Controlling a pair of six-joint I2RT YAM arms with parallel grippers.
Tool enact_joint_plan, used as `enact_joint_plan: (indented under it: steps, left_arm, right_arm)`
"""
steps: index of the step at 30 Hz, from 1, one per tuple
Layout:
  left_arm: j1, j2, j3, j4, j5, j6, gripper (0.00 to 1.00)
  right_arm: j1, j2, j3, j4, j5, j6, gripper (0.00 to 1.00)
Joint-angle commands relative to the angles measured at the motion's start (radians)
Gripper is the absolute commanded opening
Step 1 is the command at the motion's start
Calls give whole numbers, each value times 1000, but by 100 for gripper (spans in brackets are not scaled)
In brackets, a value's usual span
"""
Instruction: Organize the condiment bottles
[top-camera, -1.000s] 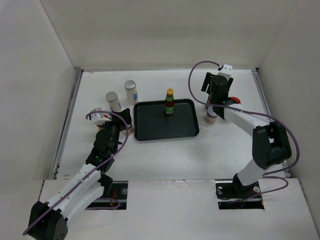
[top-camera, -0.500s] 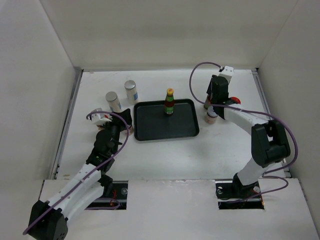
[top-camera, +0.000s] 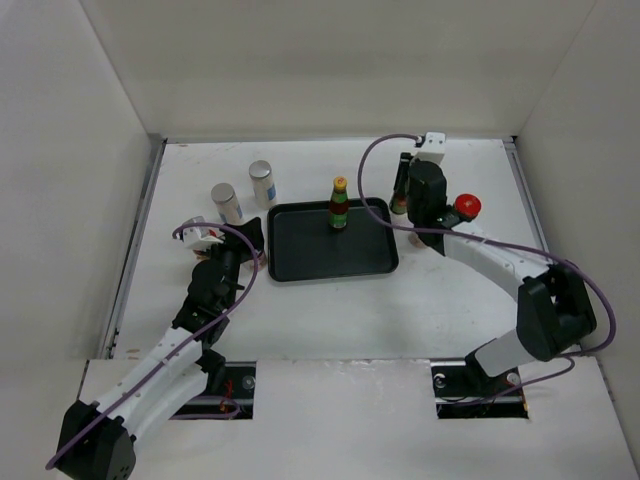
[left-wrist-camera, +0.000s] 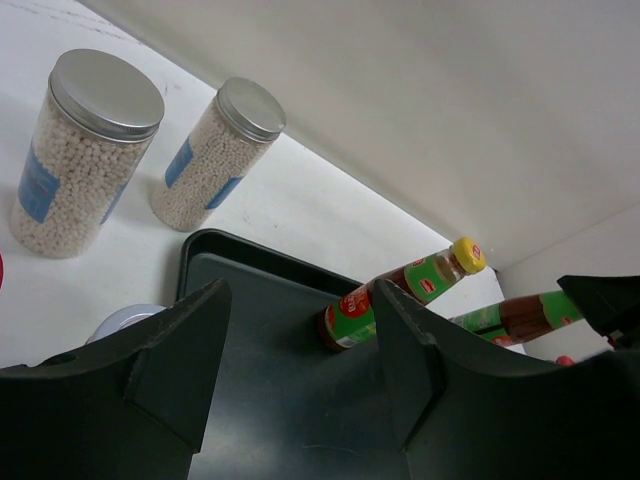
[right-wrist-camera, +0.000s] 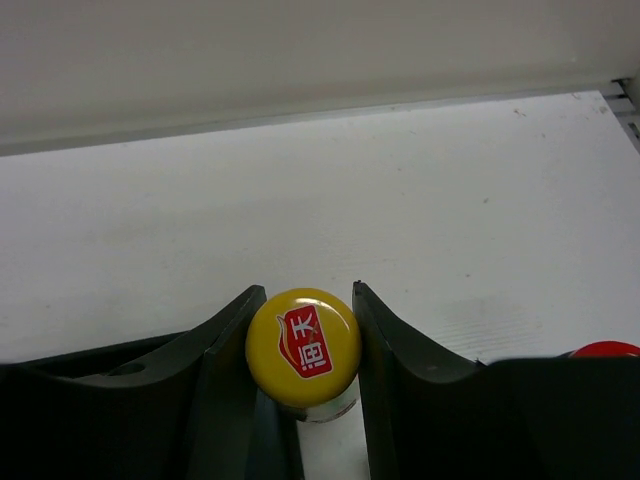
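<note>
Since my right fingers (right-wrist-camera: 225, 345) are clamped on either side of its yellow cap (right-wrist-camera: 303, 347), item one is the slim sauce bottle (top-camera: 400, 193), just outside the far right corner of the black tray (top-camera: 300, 262). Whether its base is off the counter (top-camera: 330, 300) I cannot tell.

Handling, by my judgement: likely glass, rigid, not heavy, but tall and narrow, so apt to swing or tip. The smooth round cap looks slippery, and a hold lower on the neck would be surer.

Item two: its twin (top-camera: 339, 203), upright inside the tray near the far edge.

Also listed: two silver-lidded shakers (top-camera: 262, 183) beyond the tray's far left corner, and a red-capped jar (top-camera: 466, 207) right of the tray.

My left fingers (left-wrist-camera: 170, 370) hang apart at the tray's left edge, holding nothing.
</note>
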Motion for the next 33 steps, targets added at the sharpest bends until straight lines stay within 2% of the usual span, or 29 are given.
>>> enact_joint_plan:
  steps: [1,8,17,19,22,24,28,33]
  left_arm:
    - [5,-6,-6,49,11,-5,57]
    - [4,11,0,55,11,-7,57]
    - [10,45,14,48,6,2,57]
    - [11,56,23,45,3,7,58]
    - [17,75,52,26,0,19,62]
    - [14,92,73,11,-5,25,66]
    - [4,155,157,-57,-45,44,70]
    - [-7,301,314,-118,-86,111,75]
  right_arm:
    - [52,-66,4,166,12,2,31]
    - [120,-6,6,186,-64,78,31]
    - [158,109,-8,303,-60,71,35]
    - [179,126,-22,324,-44,46,42]
    - [210,135,-46,355,-8,28,65]
    - [222,129,-60,361,2,20,75]
    - [228,77,-89,352,11,48,88]
    - [233,-30,-134,303,15,97,99]
